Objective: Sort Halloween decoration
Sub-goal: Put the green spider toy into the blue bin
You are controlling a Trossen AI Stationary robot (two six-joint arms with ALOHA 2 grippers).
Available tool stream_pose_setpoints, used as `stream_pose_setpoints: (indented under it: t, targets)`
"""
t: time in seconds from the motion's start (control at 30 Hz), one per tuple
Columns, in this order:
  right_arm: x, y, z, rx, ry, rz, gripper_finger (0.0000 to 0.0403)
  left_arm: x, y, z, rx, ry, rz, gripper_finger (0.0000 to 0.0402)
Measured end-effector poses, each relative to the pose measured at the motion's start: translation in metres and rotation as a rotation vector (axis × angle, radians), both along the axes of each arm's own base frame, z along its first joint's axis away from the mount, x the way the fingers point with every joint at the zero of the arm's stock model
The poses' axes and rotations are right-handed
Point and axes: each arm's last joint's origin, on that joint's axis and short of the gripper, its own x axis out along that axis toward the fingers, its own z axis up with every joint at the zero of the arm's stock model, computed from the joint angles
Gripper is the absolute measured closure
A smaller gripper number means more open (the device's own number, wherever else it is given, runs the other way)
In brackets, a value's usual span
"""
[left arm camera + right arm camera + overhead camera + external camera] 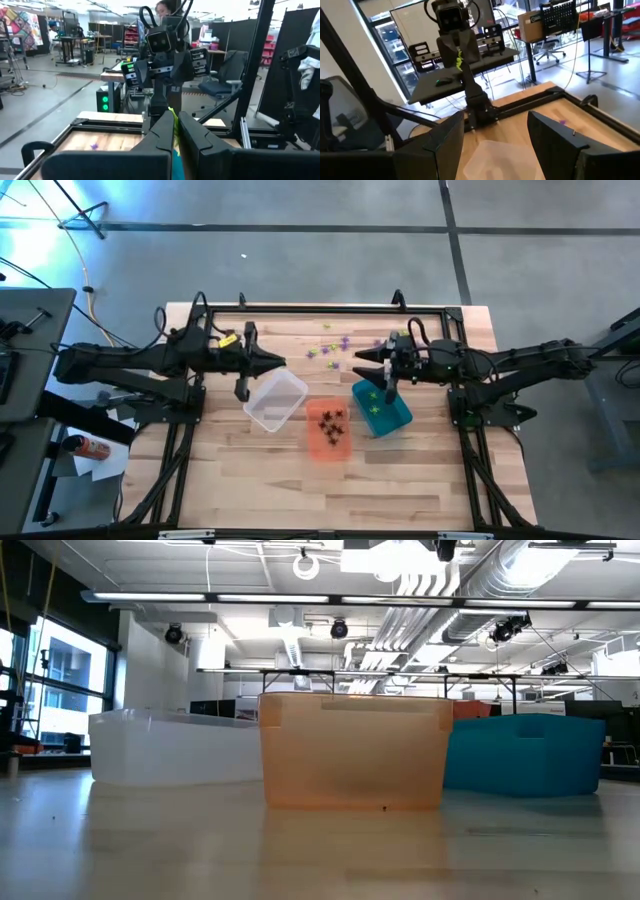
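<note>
We carry 1 green decoration [173, 116] in the left gripper's [277, 363] pinched fingers (right gripper [362, 359] half open); next, the teal bin [383, 409].

left pincer [278, 363] closed, raised; right pincer [362, 358] half open, facing it.

Three bins sit on the surface [250, 470]: one clear bin [275, 401], one orange bin [327, 429] and one teal bin [381, 407]. Two arms reach in, each with one end effector. Small decorations [335, 348] lie loose, in the orange and in the teal.
</note>
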Motion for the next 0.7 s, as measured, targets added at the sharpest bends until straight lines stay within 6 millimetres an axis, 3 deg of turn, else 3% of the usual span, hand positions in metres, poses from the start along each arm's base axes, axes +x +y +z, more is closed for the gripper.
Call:
stream_pose_setpoints:
  t: [0.2,0.33,0.47,0.7]
  targets:
    - [0.0,0.0,0.003,-0.036,-0.028,0.0,0.0188,0.001,0.002,-0.001,-0.08,0.003,0.057,0.0401]
    - [-0.002,-0.001,0.01,-0.087,-0.081,-0.026,0.0188,0.021,0.003,-0.011,-0.106,0.088,0.079,0.0401]
    - [-0.006,-0.002,0.019,-0.142,-0.151,-0.064,0.0188,0.062,0.003,-0.017,-0.087,0.209,0.066,0.0401]
    - [-0.016,-0.003,0.04,-0.232,-0.32,-0.103,0.0188,0.154,0.003,-0.059,0.001,0.397,-0.005,0.0401]
